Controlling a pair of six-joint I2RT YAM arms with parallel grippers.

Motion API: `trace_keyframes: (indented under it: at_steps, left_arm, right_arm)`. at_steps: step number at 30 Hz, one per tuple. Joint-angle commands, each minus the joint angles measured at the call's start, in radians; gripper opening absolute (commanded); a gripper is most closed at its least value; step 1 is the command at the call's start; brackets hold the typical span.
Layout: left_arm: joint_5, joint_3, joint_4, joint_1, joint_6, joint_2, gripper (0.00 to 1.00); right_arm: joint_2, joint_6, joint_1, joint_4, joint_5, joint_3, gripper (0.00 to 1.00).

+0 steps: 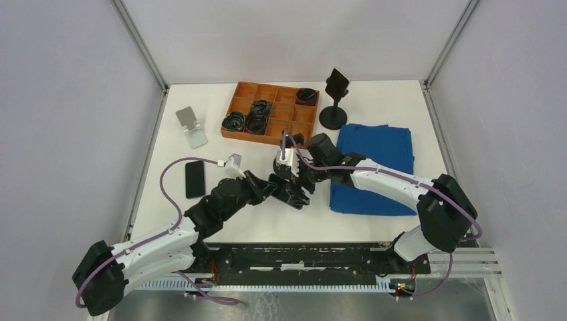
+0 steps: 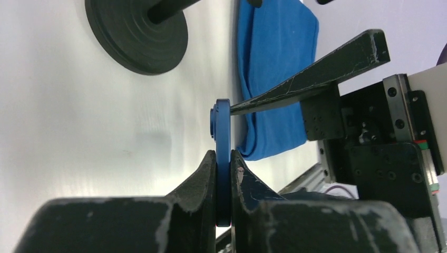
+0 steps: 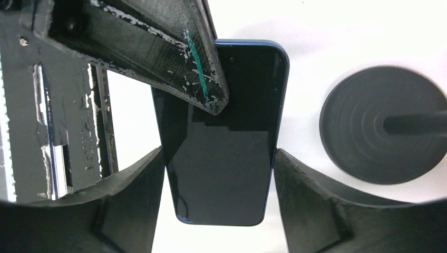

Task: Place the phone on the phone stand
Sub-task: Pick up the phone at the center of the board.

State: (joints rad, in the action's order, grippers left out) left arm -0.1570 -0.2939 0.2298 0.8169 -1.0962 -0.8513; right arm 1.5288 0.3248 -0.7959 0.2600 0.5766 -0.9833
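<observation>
left jaws clamped on the phone (image 2: 223, 132): flat faces pinched between both fingers (image 2: 203, 179), phone edge-on in the left wrist view, mid tabletop (image 1: 301, 227)
right jaws opening around the same phone from the far side, one finger (image 3: 142, 195) against each long edge, screen facing the right wrist cam; a left finger crosses its top corner
beyond: blue cloth (image 1: 374, 167) at right, second dark phone (image 1: 194, 179) flat at left
further back: black phone stand (image 1: 333, 118), orange tray (image 1: 271, 110), silver phone stand (image 1: 190, 126)
</observation>
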Motion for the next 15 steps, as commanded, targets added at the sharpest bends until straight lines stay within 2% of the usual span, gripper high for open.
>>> trace_keyframes:
  at_steps: [1, 3, 15]
  left_arm:
    - [-0.031, -0.102, -0.116, 0.002, 0.259, 0.06, 0.02]
    - [-0.008, -0.126, -0.169, 0.002, 0.329, 0.063, 0.02]
    - [0.195, -0.277, -0.304, 0.002, 0.699, 0.022, 0.02]
  right_arm:
    - [-0.054, 0.132, 0.034, 0.075, 0.131, -0.035, 0.9]
    - [-0.065, 0.179, 0.045, 0.107, 0.161, -0.038, 0.98]
    - [-0.168, 0.337, 0.144, 0.193, 0.303, -0.013, 0.98]
